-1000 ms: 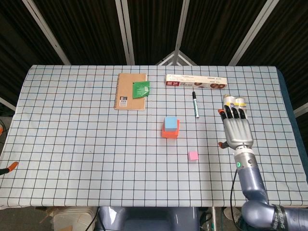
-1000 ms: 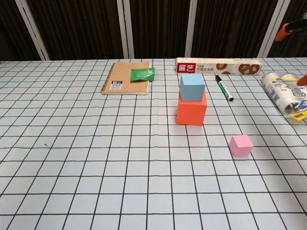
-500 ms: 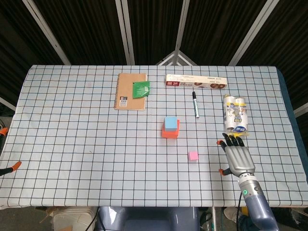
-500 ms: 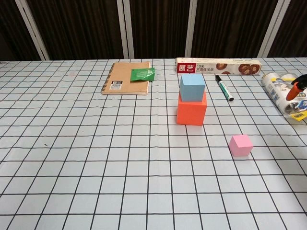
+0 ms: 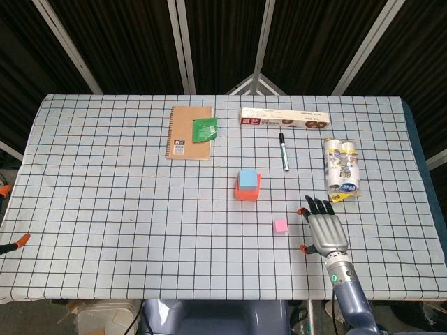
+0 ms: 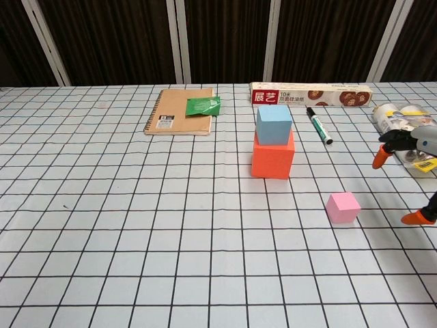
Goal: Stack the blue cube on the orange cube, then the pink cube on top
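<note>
The blue cube [image 5: 247, 179] is seen sitting on top of the orange cube [image 5: 246, 191] near the middle of the checked tablecloth [image 5: 105, 209], its faces turned slightly off the orange cube's, as is shown in the chest view. The pink cube [image 5: 281, 226] is found alone on the cloth, nearer the robot and to the right of the stack, well apart from it; one corner is turned toward the chest camera. No long axis is offered by any of the three cubes.

The right hand [image 5: 324, 229] is held flat, palm down, just to the right of the pink cube, with fingers spread and pointed away from the robot; nothing is gripped. In the chest view only its orange-tipped fingers and part of the grey hand body are caught at the right edge. The left hand is not seen in the chest view; only its orange-tipped fingers show at the left edge of the head view.

Farther back, a long box [image 6: 311, 95] is laid crosswise, printed with "10米" and Chinese characters on a red patch. A black marker [image 6: 319, 126] is laid pointing away from the robot. A brown spiral notebook [image 6: 179, 111] carries a small label and a green packet [image 6: 203, 105]. A printed wrapped roll pack [image 5: 343, 167] lies at the right.
</note>
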Robot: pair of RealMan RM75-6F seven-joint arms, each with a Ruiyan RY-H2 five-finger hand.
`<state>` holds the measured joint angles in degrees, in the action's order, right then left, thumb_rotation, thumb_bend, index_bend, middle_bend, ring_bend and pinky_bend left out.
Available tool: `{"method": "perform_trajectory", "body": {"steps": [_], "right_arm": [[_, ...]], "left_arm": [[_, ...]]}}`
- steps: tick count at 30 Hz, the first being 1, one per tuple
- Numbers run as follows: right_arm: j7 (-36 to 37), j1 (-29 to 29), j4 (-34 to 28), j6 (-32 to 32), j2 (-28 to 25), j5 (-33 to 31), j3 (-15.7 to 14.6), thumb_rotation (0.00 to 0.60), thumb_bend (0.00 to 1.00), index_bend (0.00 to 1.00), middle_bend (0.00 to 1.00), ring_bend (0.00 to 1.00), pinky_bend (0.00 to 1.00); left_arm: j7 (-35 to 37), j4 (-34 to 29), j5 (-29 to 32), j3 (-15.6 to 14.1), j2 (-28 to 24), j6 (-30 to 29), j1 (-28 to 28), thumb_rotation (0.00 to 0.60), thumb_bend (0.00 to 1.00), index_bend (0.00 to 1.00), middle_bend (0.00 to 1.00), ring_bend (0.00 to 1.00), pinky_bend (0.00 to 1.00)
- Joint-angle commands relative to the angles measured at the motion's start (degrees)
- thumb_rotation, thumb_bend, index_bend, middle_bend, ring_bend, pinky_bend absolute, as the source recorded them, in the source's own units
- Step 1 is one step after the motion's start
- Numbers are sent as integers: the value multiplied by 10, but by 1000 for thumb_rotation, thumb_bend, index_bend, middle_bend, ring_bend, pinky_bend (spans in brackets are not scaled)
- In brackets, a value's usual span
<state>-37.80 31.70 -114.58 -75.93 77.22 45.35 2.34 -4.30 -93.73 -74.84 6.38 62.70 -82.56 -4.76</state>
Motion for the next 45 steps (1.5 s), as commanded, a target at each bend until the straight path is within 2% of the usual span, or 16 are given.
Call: {"method": "perform_trajectory", "body": {"steps": [1, 16, 21, 45], "right_arm": [[1, 4, 12, 13, 12, -9, 5, 600, 217, 283, 0, 0, 0], [6, 23, 68, 64, 52, -37, 21, 600, 216, 286, 0, 0, 0], [6, 29, 74, 69, 62, -38, 27, 600, 217, 315, 0, 0, 0], [22, 48, 116, 108, 79, -41, 37, 600, 216, 381, 0, 0, 0]], "left_arm": [[-3, -1, 1, 0, 1, -1, 0, 600, 123, 62, 0, 0, 0], [-14, -3, 8, 2, 4, -3, 0, 600, 123, 63, 0, 0, 0], [-13, -3, 13, 4, 4, -4, 1, 600, 123, 63, 0, 0, 0], [-27, -5, 18, 6, 8, -10, 2, 600, 123, 63, 0, 0, 0]]}}
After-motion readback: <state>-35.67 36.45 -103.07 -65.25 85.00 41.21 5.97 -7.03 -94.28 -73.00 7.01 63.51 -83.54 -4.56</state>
